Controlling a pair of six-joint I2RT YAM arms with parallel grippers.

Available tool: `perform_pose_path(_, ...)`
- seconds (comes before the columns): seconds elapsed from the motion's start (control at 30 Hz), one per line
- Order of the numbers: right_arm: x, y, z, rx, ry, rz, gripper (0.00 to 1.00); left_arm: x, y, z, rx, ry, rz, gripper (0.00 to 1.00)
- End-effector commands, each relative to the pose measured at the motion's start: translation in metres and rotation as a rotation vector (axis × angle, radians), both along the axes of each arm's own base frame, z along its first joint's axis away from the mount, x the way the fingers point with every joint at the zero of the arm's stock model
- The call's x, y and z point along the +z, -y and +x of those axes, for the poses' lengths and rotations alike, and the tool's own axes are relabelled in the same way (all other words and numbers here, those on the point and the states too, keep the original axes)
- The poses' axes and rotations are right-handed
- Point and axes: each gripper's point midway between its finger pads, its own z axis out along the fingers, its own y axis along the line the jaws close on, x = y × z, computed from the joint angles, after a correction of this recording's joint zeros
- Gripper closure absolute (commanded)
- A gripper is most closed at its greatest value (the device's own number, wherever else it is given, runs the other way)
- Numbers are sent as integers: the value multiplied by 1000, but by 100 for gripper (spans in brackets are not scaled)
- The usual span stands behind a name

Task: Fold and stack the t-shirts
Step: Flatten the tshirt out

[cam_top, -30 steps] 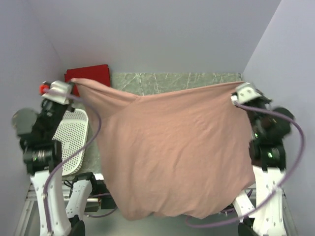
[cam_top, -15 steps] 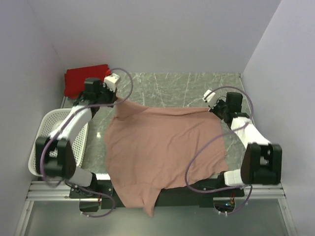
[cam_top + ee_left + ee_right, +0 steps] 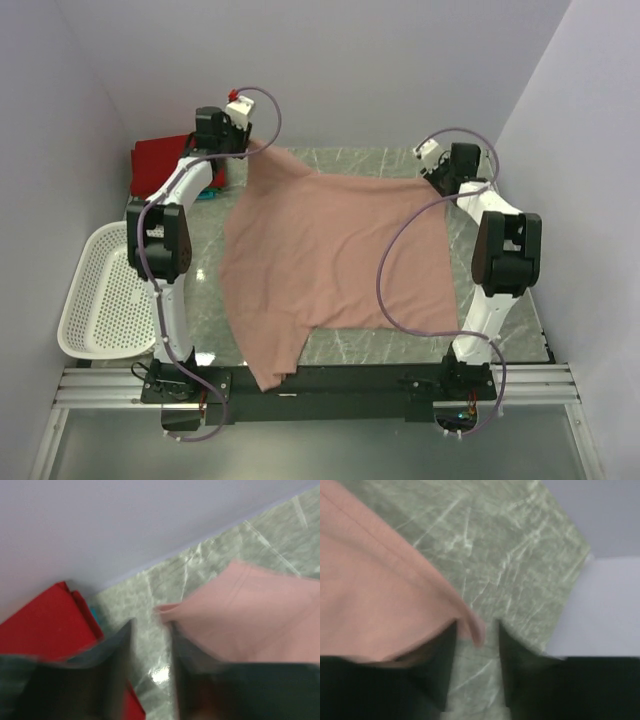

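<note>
Top external: one pink t-shirt [image 3: 330, 250], one red [image 3: 160, 165]; left fingers [image 3: 112, 670], right fingers [image 3: 437, 670] parted, empty.

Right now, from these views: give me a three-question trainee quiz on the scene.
1. True or false: the pink t-shirt lies inside the white basket.
2. Besides the pink t-shirt, what lies nearest the left gripper? A) a red t-shirt B) a cardboard box C) a blue towel
3. Short answer: which edge of the table does the pink t-shirt hang over?

Key: 1 false, it is spread on the table; 2 A; 3 the near edge, by the arm bases.
</note>
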Motion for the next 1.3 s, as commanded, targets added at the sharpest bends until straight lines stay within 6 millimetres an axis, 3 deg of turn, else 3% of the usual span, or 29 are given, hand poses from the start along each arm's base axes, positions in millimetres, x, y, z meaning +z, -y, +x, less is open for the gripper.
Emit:
perform_pose_path(0.0, 18, 11, 13, -103, -21, -32, 47, -10, -7, 10, 67, -107, 57, 51)
perform_pose_path(0.03, 17, 11, 10, -121, -41, -13, 24, -12, -15, 7, 97, -136, 50, 44)
perform_pose_path(0.07, 26, 12, 8, -130, -39, -6, 16, -31, -33, -4, 135, -194, 30, 36)
perform_pose_path(0.1, 24, 12, -5, -133, -91, 0, 16, 5, -34, -12, 120, -123, -37, 26)
perform_pose_path(0.13, 26, 12, -14, -135, -116, 16, 16, 9, -39, -23, 116, -115, -54, 15)
perform_pose_path(0.17, 38, 11, -25, -132, -121, 33, 16, -14, -44, -44, 112, -169, -44, 7)
perform_pose_path(0.2, 32, 7, -46, -124, -197, 51, 16, 9, -46, -56, 95, -125, -12, 7)
perform_pose_path(0.27, 35, -6, -71, -79, -265, 82, 17, -11, -42, -87, 37, -219, 23, 10)
perform_pose_path(0.33, 24, -16, -104, -52, -387, 121, 20, -15, -38, -108, -5, -273, 26, 15)
perform_pose_path(0.43, 9, -31, -149, -17, -572, 176, 28, -52, -30, -153, -100, -452, 40, 32)
perform_pose_path(0.57, -10, -41, -191, -15, -743, 220, 39, -80, -24, -184, -157, -573, 54, 47)
perform_pose_path(0.67, -27, -43, -208, -26, -829, 224, 50, -106, -18, -203, -191, -658, 79, 57)
perform_pose_path(0.8, -47, -38, -218, -53, -885, 199, 62, -128, -9, -229, -223, -725, 125, 62)
perform_pose_path(0.97, -76, -22, -228, -81, -929, 111, 66, -156, -8, -269, -244, -828, 211, 73)
perform_pose_path(1.1, -96, -4, -209, -125, -908, 19, 68, -170, -17, -303, -238, -918, 270, 79)
perform_pose_path(1.23, -99, 11, -193, -149, -890, -58, 68, -172, -10, -346, -309, -999, 316, 81)
perform_pose_path(1.27, -95, 13, -192, -149, -881, -71, 68, -172, -6, -364, -344, -1031, 354, 81)
